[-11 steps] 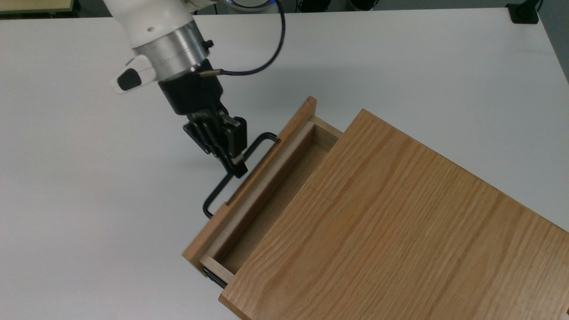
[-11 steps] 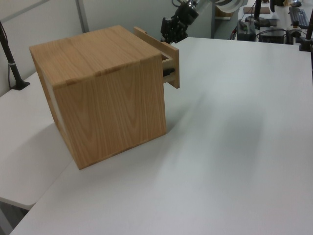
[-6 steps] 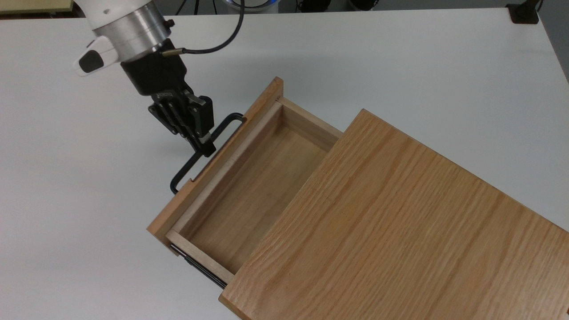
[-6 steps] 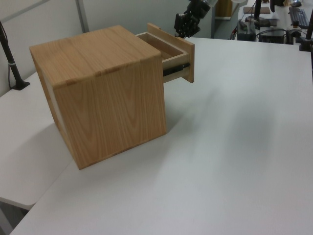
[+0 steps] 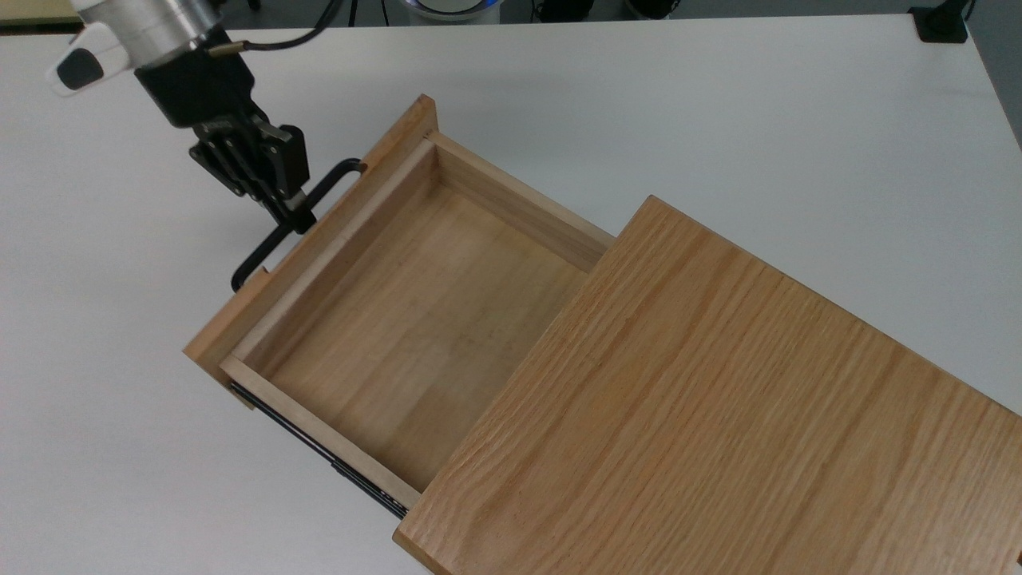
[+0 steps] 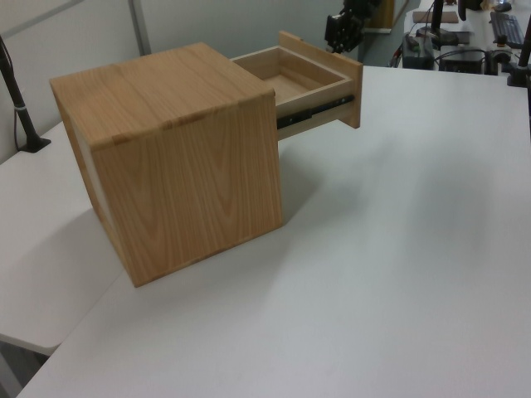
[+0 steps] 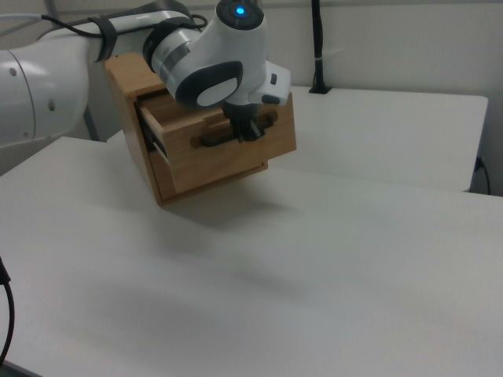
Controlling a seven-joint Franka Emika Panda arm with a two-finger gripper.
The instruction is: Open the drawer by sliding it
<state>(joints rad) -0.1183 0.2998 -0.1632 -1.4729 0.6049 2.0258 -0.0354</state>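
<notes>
Gripper clamped on drawer handle; drawer drawn well out of cabinet.

Top view, left to right: gripper [image 5: 292, 214] with 2 fingers closed on the black U-shaped handle [image 5: 263, 251] near mid-bar, though finger contact looks partly hidden. Drawer [image 5: 415, 311] juts toward the top view's upper left, inside bare, black slide rail [image 5: 335, 463] along its lower side. Oak cabinet [image 5: 718, 399] sits right, on white table [image 5: 718, 104].
</notes>
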